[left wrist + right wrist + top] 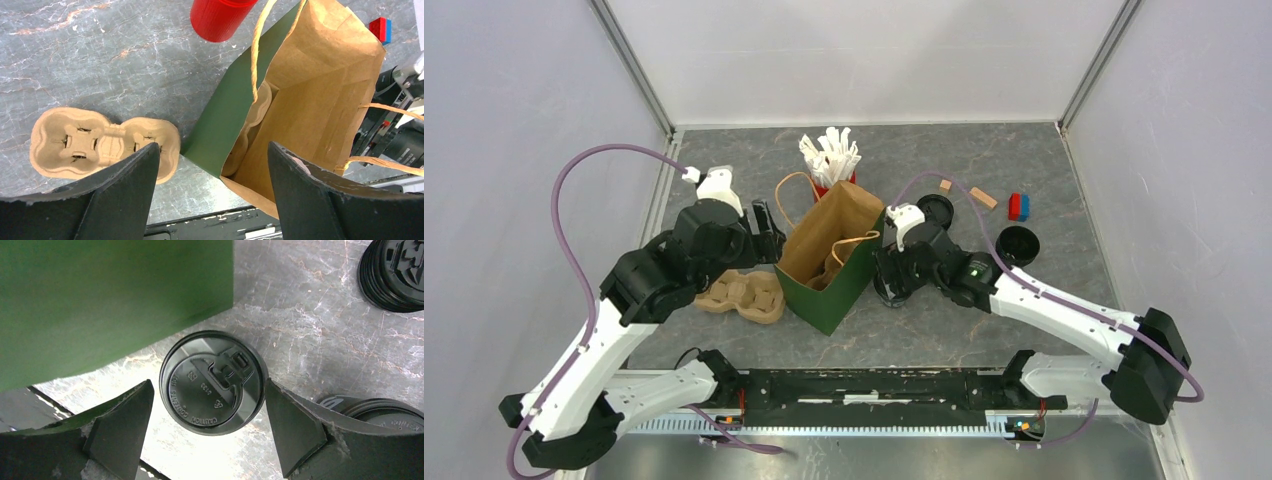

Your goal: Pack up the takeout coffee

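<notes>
The takeout coffee [212,382], a black cup with its flat black lid on, stands on the table right beside the green paper bag [100,300]. My right gripper [209,407] is open around it. One finger stands clear on the bag side and the other is close to the lid's rim. From above, the cup [887,292] is mostly hidden under that gripper [892,275]. My left gripper [214,165] is open and holds nothing. It hovers over the bag's near left corner [215,115], next to a cardboard cup carrier [100,142].
The bag [829,260] stands open with a second carrier [255,115] inside. A red cup of white sticks [832,165] is behind it. A stack of black lids [936,210], another black cup [1018,245], a red-blue block [1019,206] and wooden blocks [982,197] lie at right.
</notes>
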You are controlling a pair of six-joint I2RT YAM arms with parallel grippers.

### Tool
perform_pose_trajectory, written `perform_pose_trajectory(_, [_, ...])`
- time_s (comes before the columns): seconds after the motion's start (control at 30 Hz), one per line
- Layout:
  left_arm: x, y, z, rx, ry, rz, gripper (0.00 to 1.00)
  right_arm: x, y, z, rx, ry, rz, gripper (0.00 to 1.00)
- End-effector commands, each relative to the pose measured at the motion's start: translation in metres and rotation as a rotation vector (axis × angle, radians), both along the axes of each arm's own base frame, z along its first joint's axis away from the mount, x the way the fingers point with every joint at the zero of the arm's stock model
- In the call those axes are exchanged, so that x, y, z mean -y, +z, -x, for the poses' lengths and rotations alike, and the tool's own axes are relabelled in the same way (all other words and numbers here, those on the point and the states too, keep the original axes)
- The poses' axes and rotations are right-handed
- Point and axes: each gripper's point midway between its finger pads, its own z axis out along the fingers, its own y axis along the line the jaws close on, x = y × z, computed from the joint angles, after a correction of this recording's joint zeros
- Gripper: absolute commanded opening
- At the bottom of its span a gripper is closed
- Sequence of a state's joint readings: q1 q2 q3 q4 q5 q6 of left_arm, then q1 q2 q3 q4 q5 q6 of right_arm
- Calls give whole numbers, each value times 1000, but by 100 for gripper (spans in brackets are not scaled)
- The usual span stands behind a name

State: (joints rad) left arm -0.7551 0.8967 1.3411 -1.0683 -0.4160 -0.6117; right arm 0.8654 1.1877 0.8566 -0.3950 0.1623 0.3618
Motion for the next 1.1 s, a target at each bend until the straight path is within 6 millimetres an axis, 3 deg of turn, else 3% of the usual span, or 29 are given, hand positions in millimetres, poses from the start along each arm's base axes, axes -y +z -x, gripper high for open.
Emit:
perform_pose_trajectory(0.0, [6,2,-2,1,24,58,85,2,11,-4,74,-8,59,89])
perform_pose_trajectory(0.43, [6,1,-1,1,24,67,84,-5,3,-4,121,8,93,92])
perform_pose_trajectory(1.07, [1,3,1,9,30,66,82,-5,-18,-2,127,11,160,87])
